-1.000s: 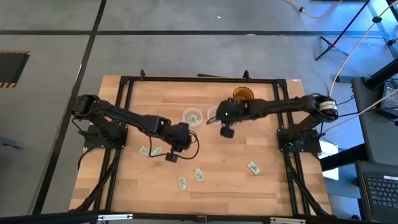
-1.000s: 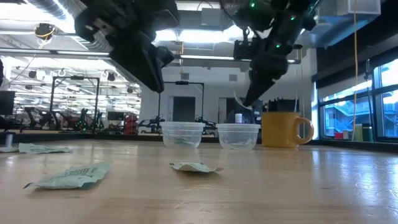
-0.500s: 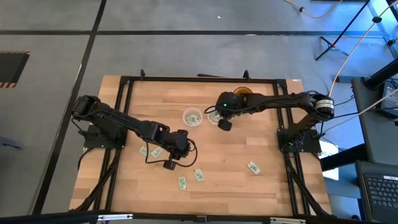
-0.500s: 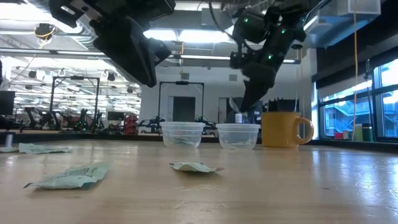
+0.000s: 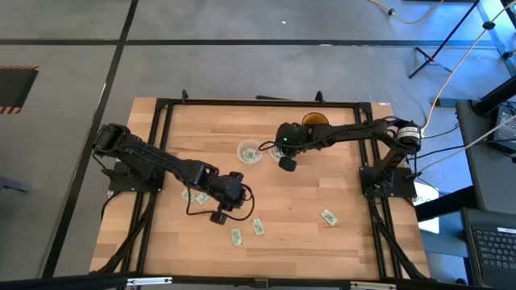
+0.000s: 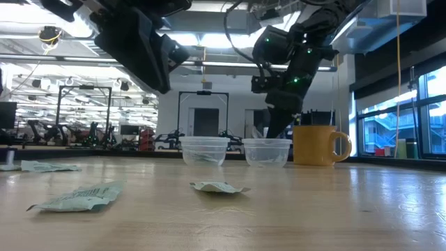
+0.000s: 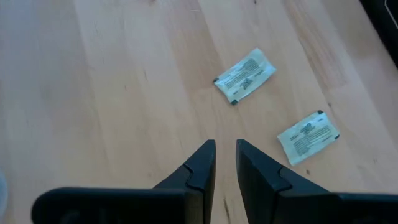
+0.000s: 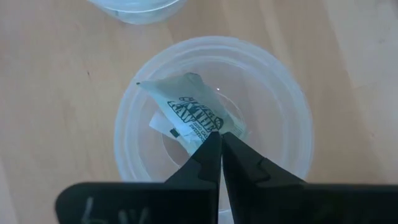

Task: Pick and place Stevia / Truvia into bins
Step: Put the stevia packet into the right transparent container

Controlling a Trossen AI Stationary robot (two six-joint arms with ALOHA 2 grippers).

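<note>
Two clear bins stand side by side at the table's far middle, the left one (image 5: 249, 151) and the right one (image 8: 211, 118). My right gripper (image 8: 216, 138) reaches down into the right bin (image 6: 267, 152), shut on a pale green Stevia sachet (image 8: 186, 109). My left gripper (image 7: 226, 148) hovers open over bare wood at the near left, close to two sachets (image 7: 245, 73) (image 7: 308, 135) that lie flat. More sachets lie flat on the table (image 5: 328, 217) (image 5: 187, 195) (image 6: 217, 187). My right gripper pinches one end of the sachet (image 8: 219, 127) between its two fingertips, coming from above and slanting down into the bin. The sachet's free end (image 8: 146, 85) slants toward the bin's wall, inside the rim. Whether it touches the bin's bottom, I cannot tell.
An amber-yellow mug (image 5: 315, 121) (image 6: 317, 144) stands just right of the bins at the far edge. A black frame (image 5: 161, 109) runs round the table. Bare wood lies open at the middle (image 5: 298, 201).
My right gripper has gone down and toward the table's far left with the sachet, from above the right bin into it. My left gripper has moved toward the table's near edge, staying above the wood.
</note>
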